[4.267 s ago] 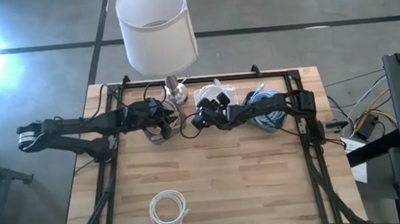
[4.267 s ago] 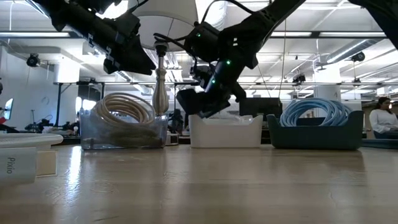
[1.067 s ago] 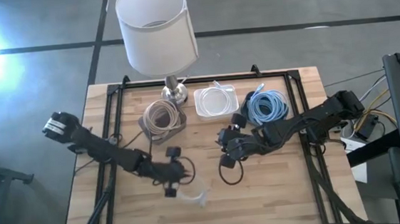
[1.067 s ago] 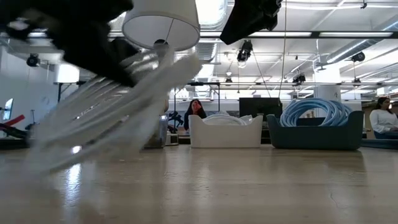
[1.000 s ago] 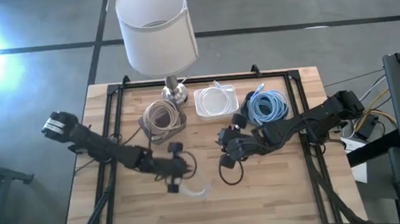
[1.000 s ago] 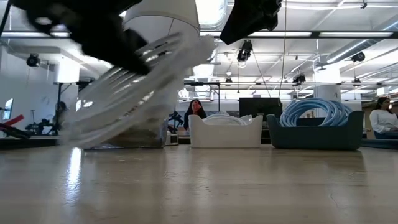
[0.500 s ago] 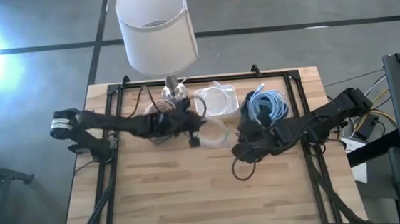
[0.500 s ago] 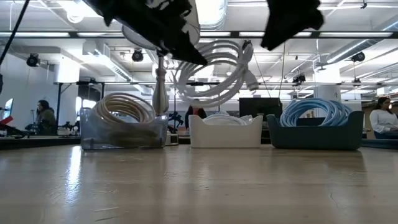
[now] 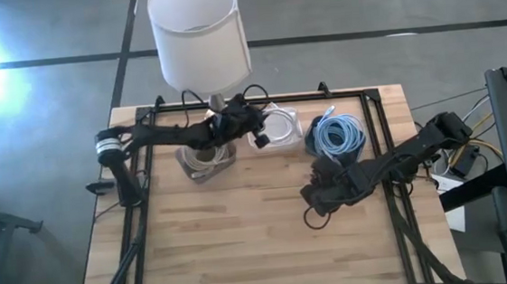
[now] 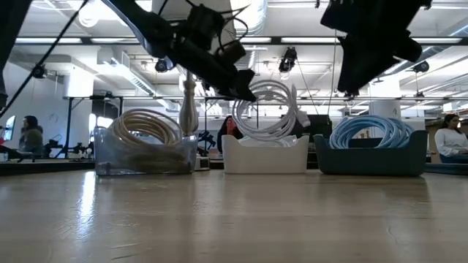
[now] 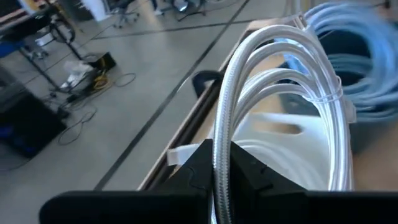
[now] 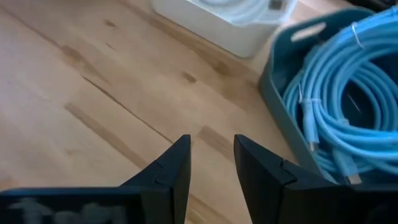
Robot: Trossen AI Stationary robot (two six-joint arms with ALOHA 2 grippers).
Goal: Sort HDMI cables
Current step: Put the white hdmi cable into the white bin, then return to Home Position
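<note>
From where I stand, the sorting looks close to finished: at about eleven o'clock on the pale wooden butcher-block table (image 9: 270, 240) the clear plastic bin (image 10: 145, 155) holds the coiled beige cables (image 10: 146, 128), beside the tall white-shaded lamp (image 9: 198, 36). Next along, the left gripper (image 9: 255, 133) hangs over the white rectangular tray (image 10: 265, 153) at twelve o'clock, its jaws pinching a white coiled HDMI cable (image 10: 270, 109) that dangles just above the white coils already lying there; I judge only the release is left. At one o'clock the dark teal bin (image 10: 371, 157) is heaped with light blue coiled cables (image 9: 337, 137). The right gripper (image 12: 211, 162) hovers near three o'clock, jaws spread and empty. No loose coils show elsewhere on the table. Beyond it lies an open workshop with ceiling lights and seated people.
</note>
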